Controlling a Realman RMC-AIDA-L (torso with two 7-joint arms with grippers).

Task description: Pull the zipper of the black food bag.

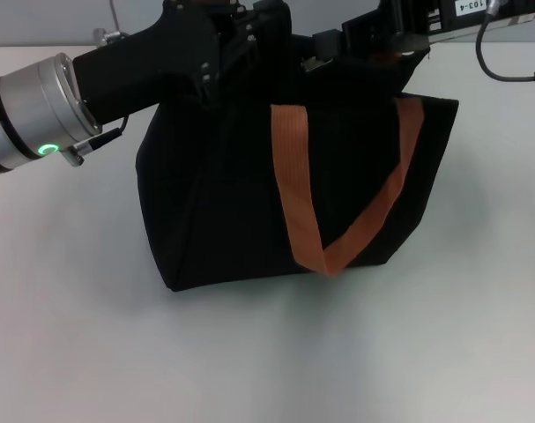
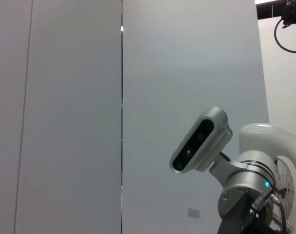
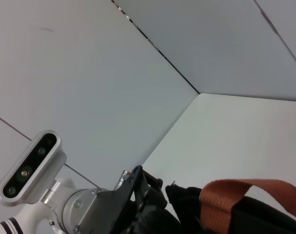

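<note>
Black food bag (image 1: 249, 194) looked soft, slumping; zipper unseen. Left gripper (image 1: 236, 53), right gripper (image 1: 373, 40) at top; jaw state untellable.

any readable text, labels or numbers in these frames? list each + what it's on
"103-4", seen upside down: white label on the right arm's hardware, top edge of the head view. The last character is hard to make out.
Small grey plate on the wall in the left wrist view: too small to read.
Black food bag, its orange strap, and the left arm's housing: no text visible.
Right wrist view: none.
</note>
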